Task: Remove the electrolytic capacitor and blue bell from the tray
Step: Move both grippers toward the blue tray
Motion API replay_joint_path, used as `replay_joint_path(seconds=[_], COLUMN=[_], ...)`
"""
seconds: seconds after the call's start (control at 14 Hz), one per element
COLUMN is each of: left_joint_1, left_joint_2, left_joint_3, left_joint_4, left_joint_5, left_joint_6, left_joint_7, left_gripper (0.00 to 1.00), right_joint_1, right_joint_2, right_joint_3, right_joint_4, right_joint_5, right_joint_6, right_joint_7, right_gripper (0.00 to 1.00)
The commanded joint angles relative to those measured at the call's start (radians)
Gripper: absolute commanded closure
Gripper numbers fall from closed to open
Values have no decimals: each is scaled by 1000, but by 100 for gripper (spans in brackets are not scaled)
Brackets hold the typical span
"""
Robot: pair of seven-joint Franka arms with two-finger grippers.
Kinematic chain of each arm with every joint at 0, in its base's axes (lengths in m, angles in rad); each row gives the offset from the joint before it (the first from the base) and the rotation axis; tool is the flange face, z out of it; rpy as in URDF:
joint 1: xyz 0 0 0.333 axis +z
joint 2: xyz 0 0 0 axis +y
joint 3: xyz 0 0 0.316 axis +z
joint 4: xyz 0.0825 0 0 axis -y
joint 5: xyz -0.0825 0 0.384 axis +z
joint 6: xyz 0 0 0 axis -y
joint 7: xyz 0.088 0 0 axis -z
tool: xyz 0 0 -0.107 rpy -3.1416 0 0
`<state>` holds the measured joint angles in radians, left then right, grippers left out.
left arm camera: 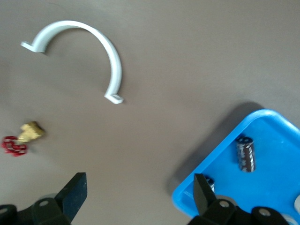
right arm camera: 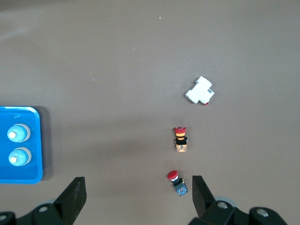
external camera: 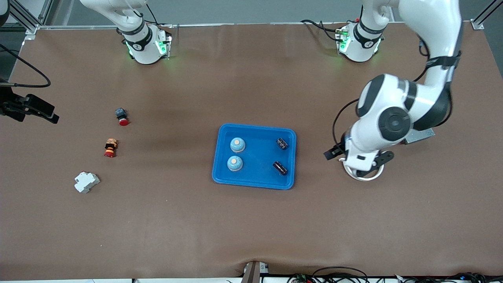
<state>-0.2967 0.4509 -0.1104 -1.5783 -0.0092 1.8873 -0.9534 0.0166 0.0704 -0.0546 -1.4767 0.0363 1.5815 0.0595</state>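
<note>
A blue tray [external camera: 257,157] lies mid-table. In it sit two pale blue bells [external camera: 237,144] [external camera: 234,163] and two black capacitors [external camera: 281,143] [external camera: 279,168]. My left gripper [left arm camera: 139,177] hangs open and empty over bare table just off the tray's corner [left arm camera: 272,187] at the left arm's end. One capacitor [left arm camera: 245,153] shows whole there, the other [left arm camera: 209,182] half hidden by a finger. My right gripper [right arm camera: 137,180] is open and empty, high over the table between the tray [right arm camera: 39,140] and the buttons. Both bells [right arm camera: 18,133] [right arm camera: 18,156] show in the right wrist view.
Toward the right arm's end lie a red button on a blue-black base [external camera: 122,116], a red-orange button [external camera: 111,147] and a white breaker [external camera: 86,182]. A white half ring [left arm camera: 89,40] and a brass fitting [left arm camera: 31,132] lie under the left arm. My black right gripper juts in at the edge.
</note>
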Motion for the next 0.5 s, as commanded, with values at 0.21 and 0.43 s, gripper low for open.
replay_joint_path(seconds=[0.21, 0.43], left_joint_1=[-78, -104], left_joint_2=[92, 120], left_joint_3=[3, 1], left_joint_4=[41, 44], left_joint_5=[54, 52], left_joint_6=[87, 126], left_joint_7=[-280, -300], left_gripper=[0, 0], right_joint_1=[91, 170], right_joint_2=[-35, -32], right_joint_3=[10, 10], right_joint_4=[-149, -299], right_joint_5=[98, 145], right_joint_6=[66, 254], right_joint_7=[201, 267], right_gripper=[0, 0])
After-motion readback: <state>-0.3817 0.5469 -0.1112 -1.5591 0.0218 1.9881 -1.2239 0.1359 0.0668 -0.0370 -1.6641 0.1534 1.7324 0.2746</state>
